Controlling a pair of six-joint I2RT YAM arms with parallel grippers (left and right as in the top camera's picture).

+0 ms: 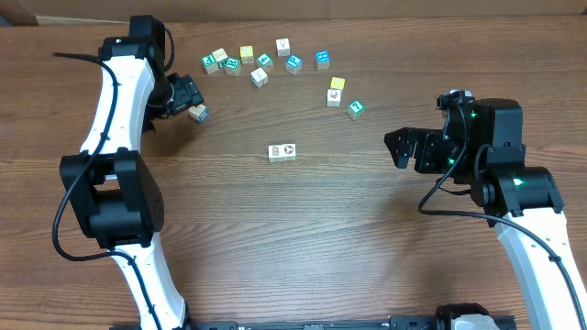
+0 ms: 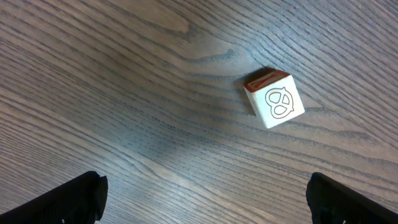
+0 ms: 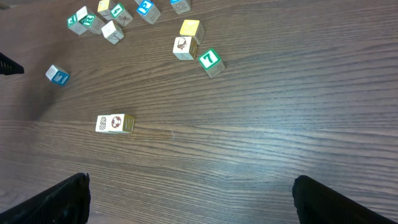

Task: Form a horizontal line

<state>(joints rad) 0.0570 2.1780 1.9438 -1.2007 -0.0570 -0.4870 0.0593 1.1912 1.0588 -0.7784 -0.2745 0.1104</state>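
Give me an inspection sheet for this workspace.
Surface: wooden table, bare wood grain.
Job's things: row holds two white-faced cubes, touching; pretzel-print cube lies apart, unheld.
Clutter: loose cubes scattered near the far edge.
Grippers: left gripper open, empty; right gripper open, empty.
Cables: black cables run along both arms.
Surroundings: pale band beyond the far edge.

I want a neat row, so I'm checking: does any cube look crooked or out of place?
The row holds only two cubes, touching and straight. The pretzel cube lies apart from it, under the open left gripper, turned askew to its fingers. The scattered cubes lie in no order.
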